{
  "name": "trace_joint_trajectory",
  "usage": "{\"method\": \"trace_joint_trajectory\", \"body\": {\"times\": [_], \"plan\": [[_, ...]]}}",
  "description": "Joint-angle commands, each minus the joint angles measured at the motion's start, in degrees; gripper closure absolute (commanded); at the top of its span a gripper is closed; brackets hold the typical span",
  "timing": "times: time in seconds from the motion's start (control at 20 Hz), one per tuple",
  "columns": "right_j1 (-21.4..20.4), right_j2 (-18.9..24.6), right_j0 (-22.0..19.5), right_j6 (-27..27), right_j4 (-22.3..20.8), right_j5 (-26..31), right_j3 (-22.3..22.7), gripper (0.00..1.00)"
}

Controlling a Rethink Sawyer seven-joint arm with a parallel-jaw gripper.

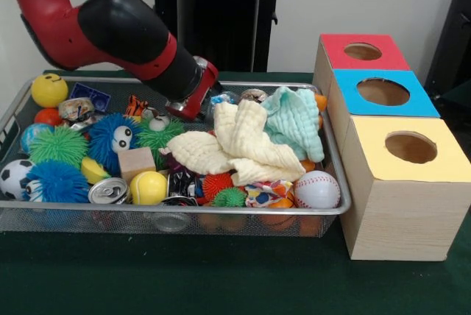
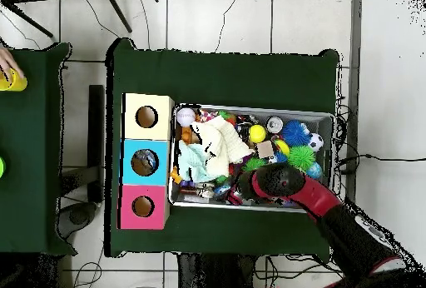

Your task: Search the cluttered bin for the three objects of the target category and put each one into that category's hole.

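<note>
Wire-mesh bin (image 1: 335, 210) nearest, holding spiky balls, crumpled cream cloth (image 1: 235, 146); hand (image 1: 193, 101) buried in clutter, grip unclear.

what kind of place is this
Probably a robotics lab set up for a sorting test: a red and black arm reaches into a wire bin of toys beside three boxes with holes, on a green-covered table.

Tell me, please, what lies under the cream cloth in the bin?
Beneath the cream cloth show a red spiky ball, a green spiky ball and a patterned item. Whatever is under its middle stays covered.
</note>
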Motion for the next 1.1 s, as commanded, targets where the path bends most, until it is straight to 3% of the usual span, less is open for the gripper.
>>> {"method": "trace_joint_trajectory", "body": {"times": [0.05, 0.25, 0.35, 1.1], "plan": [[13.0, 14.4, -7.0, -10.7, 0.0, -0.8, 5.5, 0.0], [15.3, 16.6, -10.5, -11.6, -2.9, 0.5, 6.9, 0.0], [16.1, 16.9, -11.5, -12.7, -3.7, 2.3, 5.4, 0.0], [17.6, 19.7, -12.3, -11.5, -9.1, 5.9, 2.5, 0.0]]}}
